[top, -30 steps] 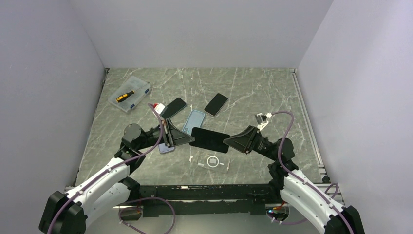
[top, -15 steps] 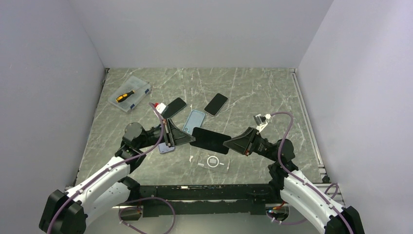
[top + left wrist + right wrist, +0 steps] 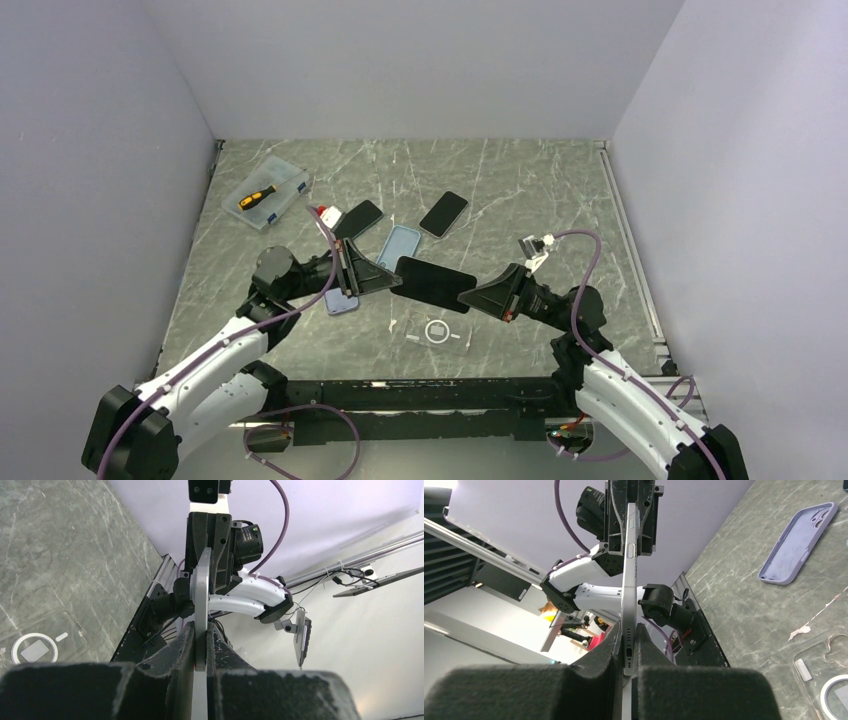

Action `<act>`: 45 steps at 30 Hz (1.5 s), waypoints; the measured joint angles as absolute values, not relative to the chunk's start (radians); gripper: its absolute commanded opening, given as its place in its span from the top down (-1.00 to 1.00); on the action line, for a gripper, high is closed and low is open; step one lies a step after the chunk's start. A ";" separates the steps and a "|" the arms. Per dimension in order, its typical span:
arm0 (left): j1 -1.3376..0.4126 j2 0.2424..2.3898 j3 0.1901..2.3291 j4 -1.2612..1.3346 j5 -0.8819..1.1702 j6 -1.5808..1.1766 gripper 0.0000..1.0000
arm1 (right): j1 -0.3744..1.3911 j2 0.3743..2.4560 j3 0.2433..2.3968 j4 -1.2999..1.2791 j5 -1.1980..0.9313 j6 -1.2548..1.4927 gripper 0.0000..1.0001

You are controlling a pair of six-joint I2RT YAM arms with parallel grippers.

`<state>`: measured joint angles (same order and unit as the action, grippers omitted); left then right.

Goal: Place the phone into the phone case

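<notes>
A black phone (image 3: 432, 284) hangs above the table's near middle, held at both ends. My left gripper (image 3: 395, 283) is shut on its left end, and the silver edge (image 3: 201, 600) runs straight out from between the pads (image 3: 201, 645). My right gripper (image 3: 468, 296) is shut on the right end, clamping the edge with the charging port (image 3: 629, 650). A clear phone case (image 3: 438, 333) with a white ring lies flat on the table just below and in front of the phone. It also shows in the left wrist view (image 3: 35, 650) and the right wrist view (image 3: 829, 680).
A lavender case (image 3: 340, 303) lies under the left arm, also seen from the right wrist (image 3: 799, 542). A light blue case (image 3: 400, 246) and two more dark phones (image 3: 358, 220) (image 3: 443, 213) lie behind. A clear box with a screwdriver (image 3: 267, 192) sits at the far left.
The right gripper's jaws have closed onto the phone's right end. The left gripper keeps its hold and has shifted slightly, with the phone nearly in place.
</notes>
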<state>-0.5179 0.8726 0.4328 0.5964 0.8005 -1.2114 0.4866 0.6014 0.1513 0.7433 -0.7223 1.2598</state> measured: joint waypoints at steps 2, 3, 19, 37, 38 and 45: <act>-0.517 0.875 0.433 0.594 0.801 -1.207 0.84 | 0.486 0.599 0.151 0.743 -0.722 1.259 1.00; -0.517 0.875 0.433 0.588 0.801 -1.201 0.68 | 0.486 0.598 0.151 0.742 -0.722 1.259 1.00; -0.517 0.874 0.601 0.114 0.759 -0.890 -0.51 | 0.487 0.493 0.235 0.385 -0.699 1.129 1.00; -0.591 1.094 0.609 -0.165 0.524 -0.673 -0.99 | 0.487 0.528 0.494 -0.447 -0.521 0.836 1.00; -0.602 1.108 0.606 -0.163 0.515 -0.673 -0.98 | 0.487 0.526 0.490 -0.466 -0.513 0.837 1.00; -0.673 1.210 0.583 -0.121 0.470 -0.674 -0.94 | 0.488 0.495 0.388 -0.488 -0.477 0.883 1.00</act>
<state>-0.6727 1.2098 0.5835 -0.1207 0.4702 -0.6743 0.4881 0.4950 0.3882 -0.4881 -0.4770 0.8829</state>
